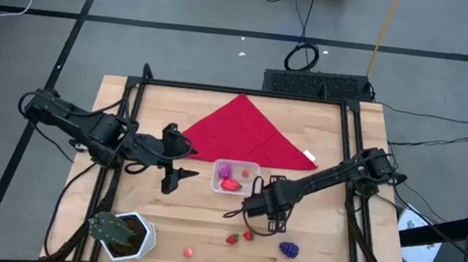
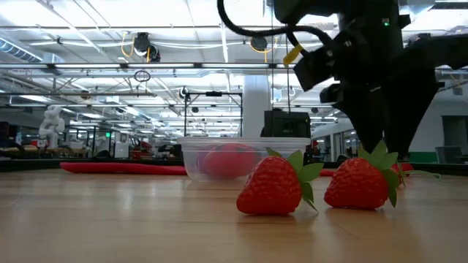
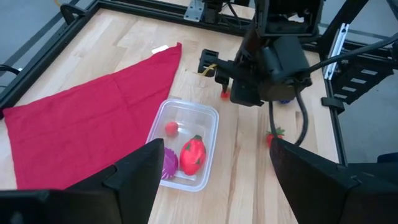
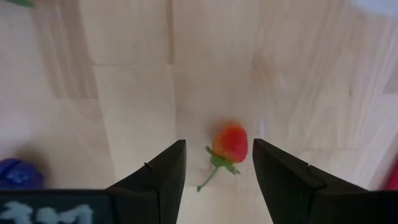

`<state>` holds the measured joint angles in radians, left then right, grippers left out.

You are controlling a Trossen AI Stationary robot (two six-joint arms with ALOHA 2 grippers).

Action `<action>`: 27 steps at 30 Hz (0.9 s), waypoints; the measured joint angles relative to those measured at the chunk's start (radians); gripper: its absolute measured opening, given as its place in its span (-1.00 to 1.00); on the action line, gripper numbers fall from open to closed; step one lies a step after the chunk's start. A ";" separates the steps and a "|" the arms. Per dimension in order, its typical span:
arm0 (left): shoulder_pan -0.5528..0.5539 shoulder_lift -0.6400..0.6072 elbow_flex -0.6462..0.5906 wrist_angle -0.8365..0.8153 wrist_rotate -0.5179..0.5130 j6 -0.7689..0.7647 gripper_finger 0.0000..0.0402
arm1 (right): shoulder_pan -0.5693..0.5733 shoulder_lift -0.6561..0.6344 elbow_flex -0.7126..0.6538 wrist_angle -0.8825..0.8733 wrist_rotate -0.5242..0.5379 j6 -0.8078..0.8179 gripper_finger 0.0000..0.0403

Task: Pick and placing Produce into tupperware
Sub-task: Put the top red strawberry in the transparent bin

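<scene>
Pale wooden table (image 1: 181, 221) is carrying everything | right gripper (image 4: 216, 163) is hanging with jaws wide over small red toy strawberry (image 4: 230, 143), at 5 o'clock from small clear plastic tub (image 1: 236, 177) | left gripper (image 3: 211, 177) is waiting wide at tub's 9 o'clock | strawberry sitting off-centre might roll away when jaws squeeze

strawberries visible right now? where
4. One strawberry in the tub; three on the bare table: two lying free near the front edge, one between the right tool's open fingers. Others may be hidden.
</scene>
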<state>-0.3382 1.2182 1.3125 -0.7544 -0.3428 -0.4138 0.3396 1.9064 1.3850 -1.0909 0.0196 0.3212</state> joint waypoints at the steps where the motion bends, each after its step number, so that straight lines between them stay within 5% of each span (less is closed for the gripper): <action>1: 0.000 0.000 0.000 0.000 0.000 0.000 0.48 | -0.003 0.000 -0.007 0.001 0.000 0.000 -0.12; 27: 0.000 0.000 0.000 -0.005 0.000 -0.008 0.48 | -0.040 -0.002 -0.140 0.114 -0.032 -0.027 -0.12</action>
<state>-0.3382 1.2182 1.3125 -0.7593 -0.3428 -0.4217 0.2993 1.9045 1.2449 -0.9769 -0.0123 0.2943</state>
